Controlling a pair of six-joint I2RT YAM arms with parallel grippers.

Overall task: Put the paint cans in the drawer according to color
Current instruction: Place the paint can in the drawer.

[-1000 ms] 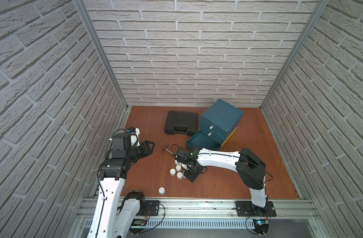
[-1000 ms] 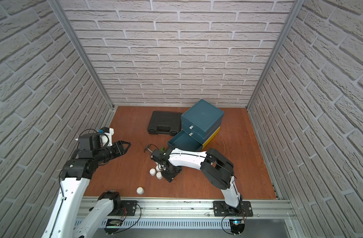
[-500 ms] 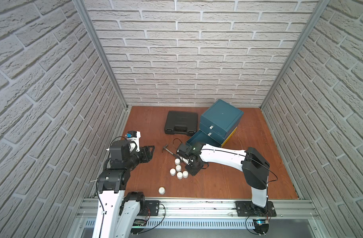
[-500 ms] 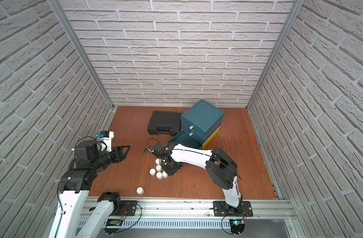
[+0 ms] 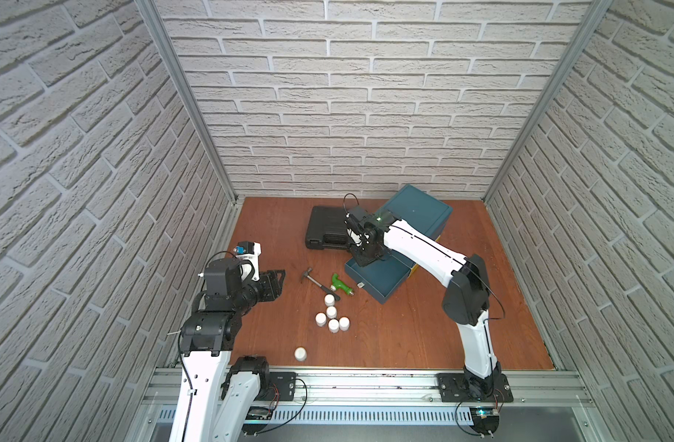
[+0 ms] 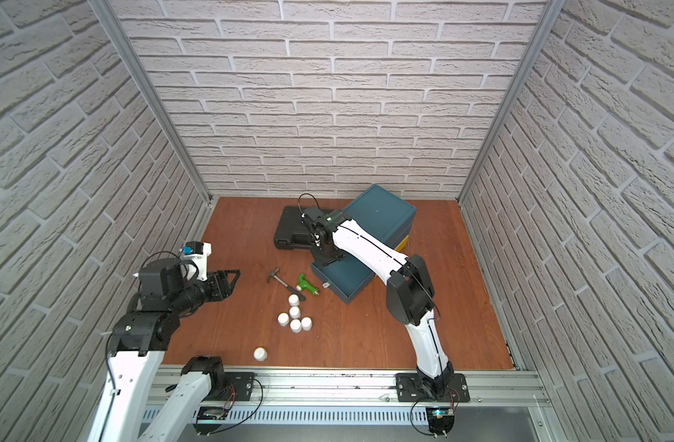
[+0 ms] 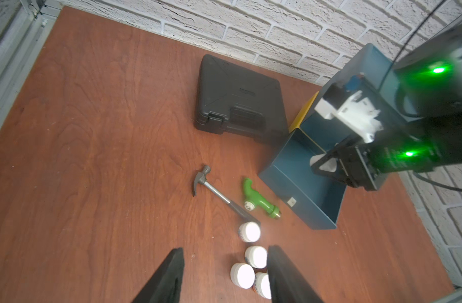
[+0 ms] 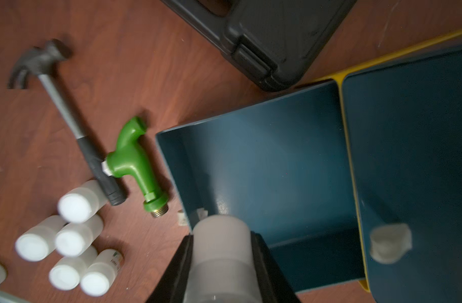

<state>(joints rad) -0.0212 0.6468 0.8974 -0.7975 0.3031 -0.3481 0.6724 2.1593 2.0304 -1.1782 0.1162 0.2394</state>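
Several white paint cans (image 5: 331,312) (image 6: 294,312) stand clustered on the brown floor, and one more (image 5: 300,354) sits alone near the front rail. The teal drawer (image 5: 389,281) (image 8: 277,162) is pulled open from its cabinet (image 5: 419,212). My right gripper (image 8: 222,240) (image 5: 362,260) hangs over the drawer's near end, shut on a white paint can (image 8: 222,251) (image 7: 319,160). My left gripper (image 7: 226,251) (image 5: 277,282) hovers at the left, open with nothing in it; its fingers frame the cluster (image 7: 256,257) from a distance.
A hammer (image 5: 318,280) and a green tap (image 5: 341,287) lie between the cluster and the drawer front. A closed black case (image 5: 327,229) lies behind them, beside the cabinet. Brick walls close in on three sides.
My right gripper shut on a white can in the cluster and carried it up and back over the open drawer. The left arm stayed nearly where it was.
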